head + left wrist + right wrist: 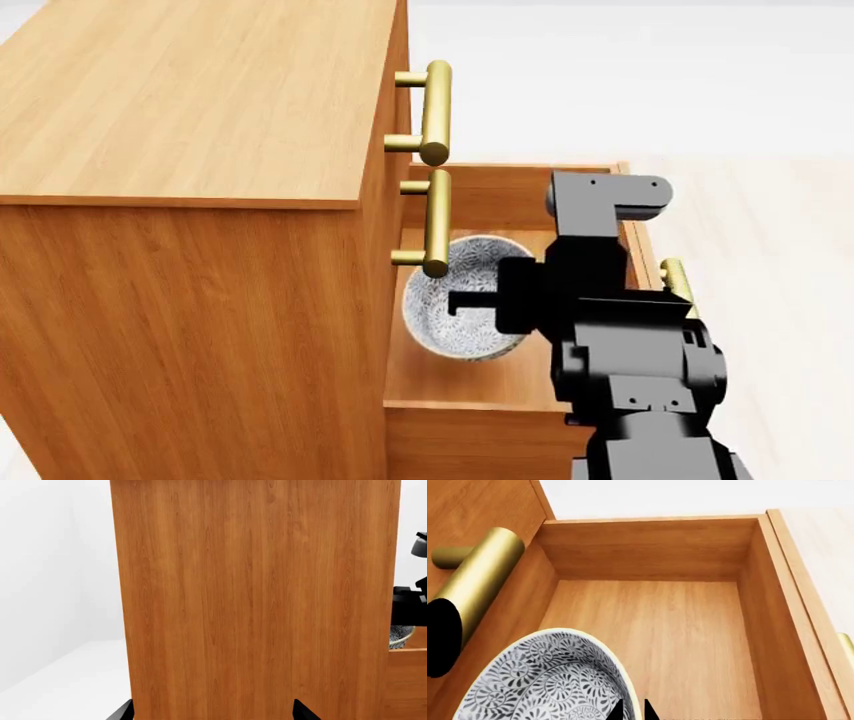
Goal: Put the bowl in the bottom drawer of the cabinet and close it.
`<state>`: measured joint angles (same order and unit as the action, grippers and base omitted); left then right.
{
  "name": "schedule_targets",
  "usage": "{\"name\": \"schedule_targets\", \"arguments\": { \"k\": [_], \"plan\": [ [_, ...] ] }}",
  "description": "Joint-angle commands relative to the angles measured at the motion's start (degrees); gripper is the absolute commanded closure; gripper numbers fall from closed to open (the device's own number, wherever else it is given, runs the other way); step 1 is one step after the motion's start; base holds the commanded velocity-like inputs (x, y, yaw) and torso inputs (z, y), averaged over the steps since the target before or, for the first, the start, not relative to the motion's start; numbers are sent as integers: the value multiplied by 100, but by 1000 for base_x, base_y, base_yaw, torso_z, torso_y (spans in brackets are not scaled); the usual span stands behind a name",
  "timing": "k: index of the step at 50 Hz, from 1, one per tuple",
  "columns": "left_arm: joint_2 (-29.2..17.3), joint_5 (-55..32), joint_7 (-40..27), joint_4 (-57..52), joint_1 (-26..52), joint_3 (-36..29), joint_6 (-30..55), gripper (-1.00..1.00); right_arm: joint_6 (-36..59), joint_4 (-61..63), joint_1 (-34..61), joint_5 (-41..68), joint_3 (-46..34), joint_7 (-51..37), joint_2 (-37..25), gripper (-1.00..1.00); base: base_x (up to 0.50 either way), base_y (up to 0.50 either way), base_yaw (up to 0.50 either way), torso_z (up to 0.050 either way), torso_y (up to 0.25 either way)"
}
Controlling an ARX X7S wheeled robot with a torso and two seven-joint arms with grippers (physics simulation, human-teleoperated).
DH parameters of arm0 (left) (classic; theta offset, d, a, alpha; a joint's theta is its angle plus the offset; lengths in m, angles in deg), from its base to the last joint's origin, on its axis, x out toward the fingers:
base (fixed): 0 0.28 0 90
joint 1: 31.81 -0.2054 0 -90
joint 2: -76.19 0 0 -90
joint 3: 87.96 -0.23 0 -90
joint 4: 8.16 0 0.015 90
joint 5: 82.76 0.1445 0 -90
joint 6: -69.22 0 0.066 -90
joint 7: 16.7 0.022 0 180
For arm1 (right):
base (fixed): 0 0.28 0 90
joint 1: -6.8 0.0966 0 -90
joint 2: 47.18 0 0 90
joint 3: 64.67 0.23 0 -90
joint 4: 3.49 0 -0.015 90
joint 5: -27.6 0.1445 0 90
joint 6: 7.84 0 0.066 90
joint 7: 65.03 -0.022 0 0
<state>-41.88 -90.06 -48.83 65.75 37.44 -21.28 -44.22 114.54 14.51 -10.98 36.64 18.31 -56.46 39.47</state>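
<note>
The orange-brown cabinet (187,100) fills the left of the head view, its drawer fronts facing right. Its bottom drawer (521,195) is pulled out and open. The patterned bowl (461,310) hangs tilted over the drawer's inside, close to the cabinet front. My right gripper (634,712) is shut on the bowl (547,680), one fingertip on each side of its rim. Whether the bowl touches the drawer floor (654,630) I cannot tell. My left gripper (213,712) stands open facing the cabinet's flat side panel (253,595), holding nothing. The bowl's edge (400,636) peeks past that panel.
Brass bar handles of the top drawer (434,110) and middle drawer (435,225) jut out just above the bowl. The bottom drawer's own handle (677,280) shows beside my right arm (627,340). The middle handle (480,580) lies close to the bowl. Pale floor surrounds the cabinet.
</note>
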Motion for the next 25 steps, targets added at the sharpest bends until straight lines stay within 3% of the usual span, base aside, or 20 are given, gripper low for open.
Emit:
{"name": "schedule_targets", "arguments": {
  "k": [1,25],
  "plan": [
    [-6,-14,-5,7,18,-7,6,-100,-109,-91,56,-8,-44,80,12,-100,0,0,0,0,10],
    [-25,-31,-27,-6,20,-21,3,-100,-23,1135,-462,-363,-636,-41,-79,-100,0,0,0,0,0]
  ]
}}
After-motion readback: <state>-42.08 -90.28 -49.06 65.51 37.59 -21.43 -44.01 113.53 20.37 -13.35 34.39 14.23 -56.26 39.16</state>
